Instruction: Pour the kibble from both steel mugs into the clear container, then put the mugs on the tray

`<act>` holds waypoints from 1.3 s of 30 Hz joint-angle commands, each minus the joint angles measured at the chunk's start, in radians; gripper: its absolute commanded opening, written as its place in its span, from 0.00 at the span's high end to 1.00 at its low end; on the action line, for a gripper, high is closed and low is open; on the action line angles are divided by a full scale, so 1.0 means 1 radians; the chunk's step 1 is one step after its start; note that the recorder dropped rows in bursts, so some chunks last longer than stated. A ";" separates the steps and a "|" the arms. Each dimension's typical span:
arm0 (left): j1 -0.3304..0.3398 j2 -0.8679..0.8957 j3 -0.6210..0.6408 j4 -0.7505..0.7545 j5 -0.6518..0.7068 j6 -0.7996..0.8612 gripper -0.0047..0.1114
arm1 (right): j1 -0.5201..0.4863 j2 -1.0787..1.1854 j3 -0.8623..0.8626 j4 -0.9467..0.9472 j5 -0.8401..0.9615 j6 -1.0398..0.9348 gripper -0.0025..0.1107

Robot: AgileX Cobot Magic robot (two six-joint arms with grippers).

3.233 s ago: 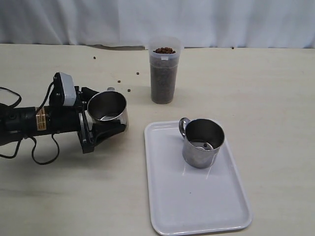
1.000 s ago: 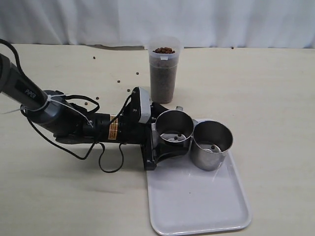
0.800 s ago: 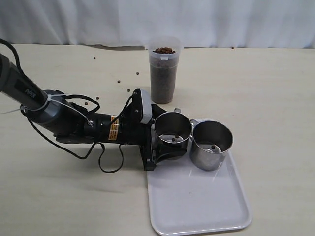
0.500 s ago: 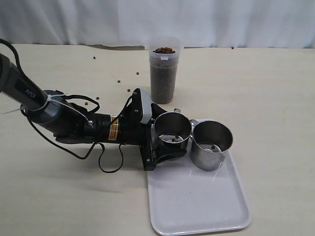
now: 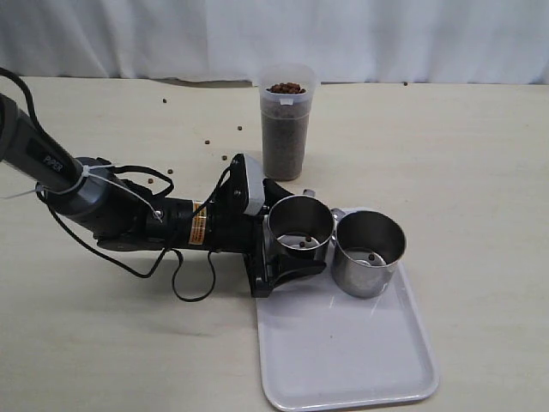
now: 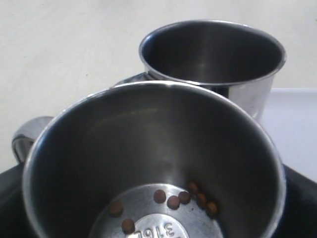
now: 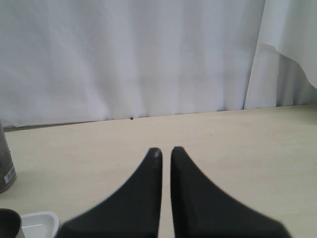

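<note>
Two steel mugs stand side by side at the tray's (image 5: 343, 360) far left end. My left gripper (image 5: 315, 230) is part open around the left mug (image 5: 300, 225), one finger on each side. In the left wrist view this mug (image 6: 153, 148) fills the picture, with several kibble pellets (image 6: 173, 201) on its bottom. The second mug (image 5: 369, 249) touches it on the right. The clear container (image 5: 285, 137) stands behind them, full of kibble (image 5: 286, 88) to somewhat below the rim. My right gripper (image 7: 166, 150) is shut and empty, above bare table; the exterior view does not show it.
Loose pellets (image 5: 208, 142) lie scattered on the table left of the container. The left arm and its cables (image 5: 129, 219) lie low across the table's left side. A white curtain (image 5: 274, 34) closes off the back edge.
Since 3.2 s ago my left gripper carried its mug rightwards from the table onto the tray's corner, and the second mug shifted a little right. Over the last second nothing visibly moved.
</note>
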 commanded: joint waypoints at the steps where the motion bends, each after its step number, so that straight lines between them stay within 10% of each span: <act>1: -0.003 0.000 -0.003 0.000 -0.013 -0.011 0.39 | -0.007 -0.003 0.003 0.001 0.002 -0.007 0.93; 19: 0.172 -0.013 -0.002 0.278 -0.162 -0.116 0.39 | -0.007 -0.003 0.003 0.001 0.002 -0.007 0.93; 33: 0.427 -0.182 -0.002 0.488 -0.162 -0.544 0.40 | -0.007 -0.003 0.003 0.001 0.002 -0.007 0.93; 39: 0.524 -0.305 -0.002 0.467 -0.162 -0.767 0.96 | -0.007 -0.003 0.003 0.001 0.002 -0.007 0.93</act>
